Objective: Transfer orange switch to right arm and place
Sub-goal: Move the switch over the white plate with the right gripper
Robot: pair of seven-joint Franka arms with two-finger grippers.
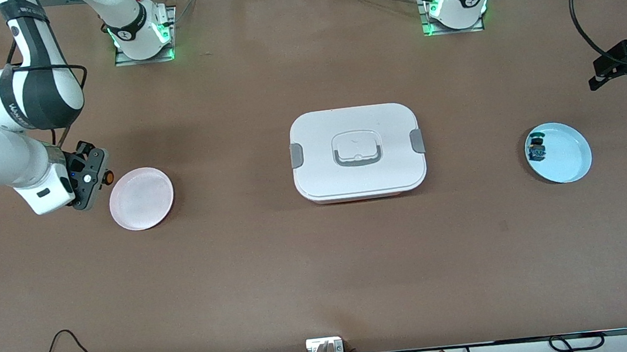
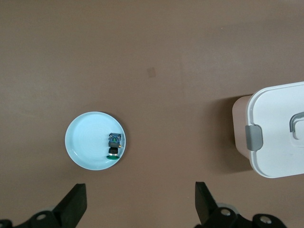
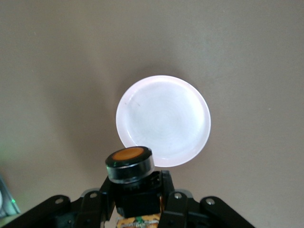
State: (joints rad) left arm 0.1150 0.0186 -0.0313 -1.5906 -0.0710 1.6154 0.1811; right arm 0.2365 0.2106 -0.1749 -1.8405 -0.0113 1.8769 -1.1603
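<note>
Right gripper point(image 1: 98, 180) is clamped on the orange switch point(image 3: 129, 164), hanging just off the rim of the pink plate point(image 1: 141, 198) at the right arm's end of the worktop point(image 1: 324, 269). The right wrist view shows the orange cap up, the black body pinched between the fingers and the plate's edge directly past the cap. So the handover looks done and placing is what remains.

Left gripper point(image 2: 137, 204) is spread wide and holds nothing, high over the left arm's end of the worktop near the blue plate point(image 1: 568, 156). That plate holds the other small component, the blue and green one point(image 1: 536, 149). Left arm is moving.

White lidded box point(image 1: 357, 152) sits mid-worktop, well apart from both plates and not in the way.

Risks from here, as I read it:
- The switch is not yet over the plate's middle. Releasing now would likely clip the rim or drop it onto the worktop.
- It's small, with a round cap. A drop from height could make it bounce or roll off the shallow plate.
- The grip is on the body below the cap, so it may tip as the fingers part.
</note>
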